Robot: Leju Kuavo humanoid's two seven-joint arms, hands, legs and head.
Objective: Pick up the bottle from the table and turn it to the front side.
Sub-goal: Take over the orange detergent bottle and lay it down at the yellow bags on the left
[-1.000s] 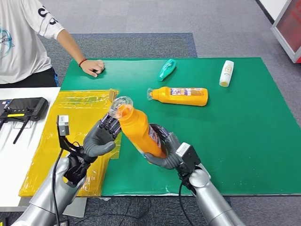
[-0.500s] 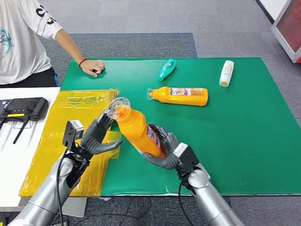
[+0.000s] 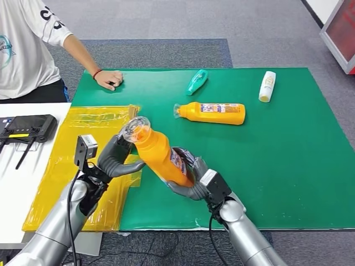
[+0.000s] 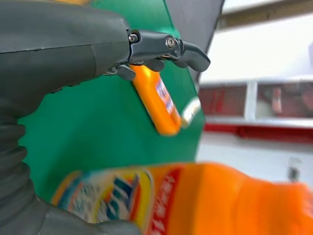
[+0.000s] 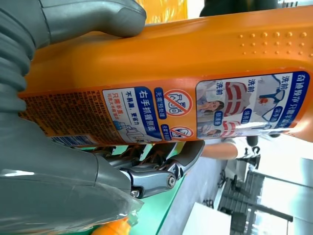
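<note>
Head view: the orange plastic detergent bottle with a clear cap (image 3: 160, 156) was seen held off the green table mat (image 3: 272, 166), long axis tilted, cap end up and toward the robot's left, base end down and to the right. The base was gripped by the right hand (image 3: 190, 180), fingers wrapped round the lower body. The left hand (image 3: 116, 157) was placed at the neck and cap end, fingers extended near the shoulder, touching or just short of it; a firm grip could not be confirmed. So both ends were covered, right hand carrying, left hand nearer the cap. A second orange bottle (image 3: 211, 113) was seen lying on the mat further back, with a teal bottle (image 3: 197, 82) and a white bottle (image 3: 267, 86) beyond. A person's hand (image 3: 110, 79) rested on the mat's far left corner.

Left wrist view: the left hand's fingers (image 4: 166, 48) were seen extended and apart from the thumb, with the held bottle blurred close alongside. No closed pinch was shown.

Right wrist view: the bottle's fine-print label was seen facing the camera, body clamped between thumb and fingers (image 5: 162, 171). Judged: rotation about the long axis is still needed, with the left hand best placed to assist.
</note>
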